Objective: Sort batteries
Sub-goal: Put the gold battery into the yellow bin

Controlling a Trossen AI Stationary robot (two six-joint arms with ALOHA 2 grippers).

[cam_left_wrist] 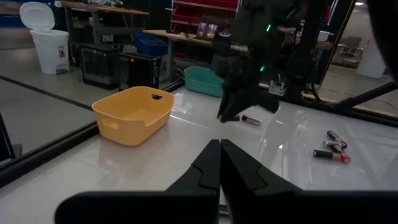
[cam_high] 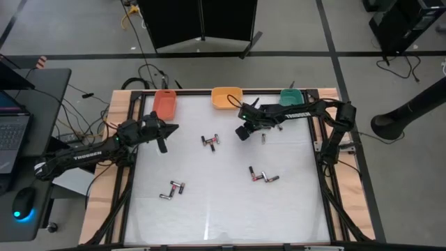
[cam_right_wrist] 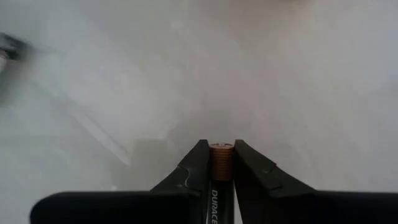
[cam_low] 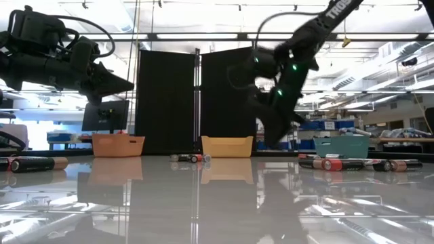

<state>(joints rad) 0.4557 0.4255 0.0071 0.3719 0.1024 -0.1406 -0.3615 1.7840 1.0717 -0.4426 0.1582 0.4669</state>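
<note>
Right wrist view shows the right gripper [cam_right_wrist: 221, 163] clamping a battery [cam_right_wrist: 221, 160]; the left gripper [cam_left_wrist: 220, 163] hangs closed, holding nothing.

Held battery [cam_right_wrist: 220, 180] cut off below

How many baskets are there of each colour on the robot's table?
Orange-red basket: 1
Yellow basket: 1
Teal basket: 1
Total: 3 baskets, all in a row along the far edge of the table.
</note>
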